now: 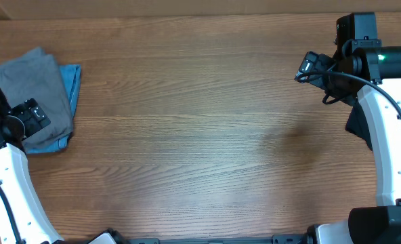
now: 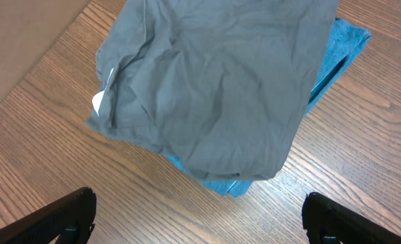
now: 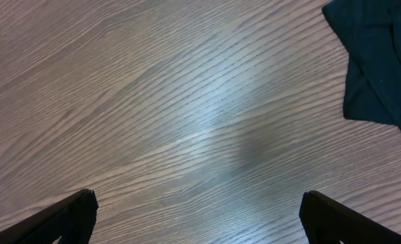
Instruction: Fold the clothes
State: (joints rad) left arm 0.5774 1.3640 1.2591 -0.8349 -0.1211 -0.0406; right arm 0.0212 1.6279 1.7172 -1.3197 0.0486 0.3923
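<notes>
Overhead, I can see the grey cloth (image 1: 34, 85) lying on top of the blue cloth (image 1: 74, 78), far over on my left side of the worktop (image 1: 200, 135). They look folded and stacked. I think they sit there to be out of the way, so the middle stays free for folding. My left jaws hang above that pile. They are open wide and hold nothing. In the left wrist view I see one finger at each bottom corner, with bare wood between them. The blue cloth peeks out from under the grey one, so the pile is a bit uneven. On my right side lies a dark cloth (image 1: 358, 125), partly hidden under my right arm. It looks crumpled, so I guess it is the one not yet folded. My right jaws are open wide too, with nothing in them. They point down at bare wood, and the dark cloth is off to one side, near but not touching. I think the next job is to grab that dark cloth by an edge and pull it to the middle, where there is room to lay it flat.
</notes>
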